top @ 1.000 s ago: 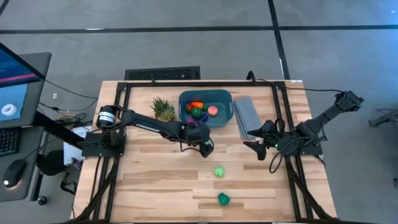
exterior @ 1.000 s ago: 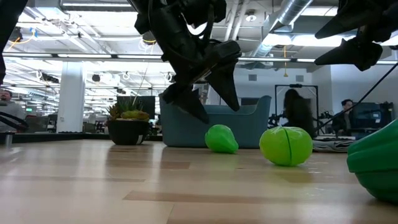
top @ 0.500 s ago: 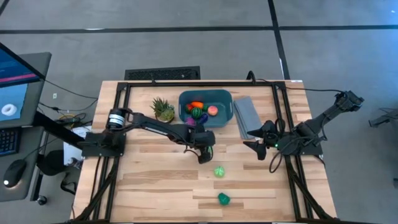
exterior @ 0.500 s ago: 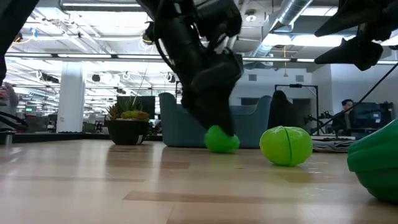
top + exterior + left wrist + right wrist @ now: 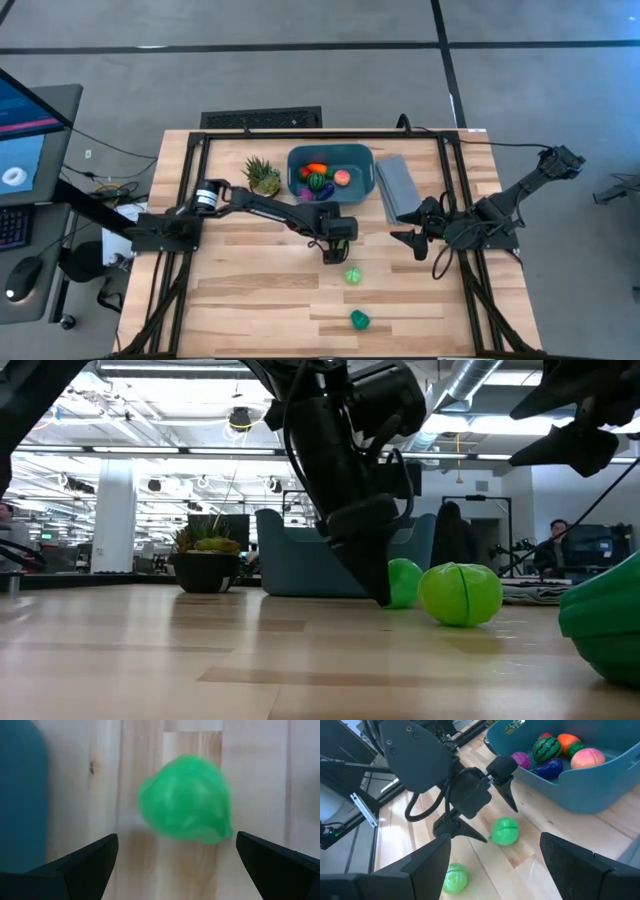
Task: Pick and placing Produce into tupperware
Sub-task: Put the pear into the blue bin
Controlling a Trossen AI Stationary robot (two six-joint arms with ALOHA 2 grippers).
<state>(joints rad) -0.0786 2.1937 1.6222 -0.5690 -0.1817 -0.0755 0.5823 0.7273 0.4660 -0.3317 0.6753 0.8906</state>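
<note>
Near the table's middle, your left gripper [image 5: 334, 254] hangs spread wide over a green ball [image 5: 184, 797], grasping nothing; the tupperware [image 5: 331, 172] sits beyond. Your right gripper [image 5: 408, 238] waits rightward, parted, empty.

Even, bright overhead lighting; soft short shadows on the wooden table [image 5: 250, 290]. Ceiling strip lights [image 5: 150, 452] glaring in low view. Green ball [image 5: 184, 798] motion-blurred in left wrist view. Nearest green piece [image 5: 605, 622] out of focus, cropped.

Teal tupperware [image 5: 360, 158] holds produce [image 5: 318, 179]; three green pieces outside
</note>
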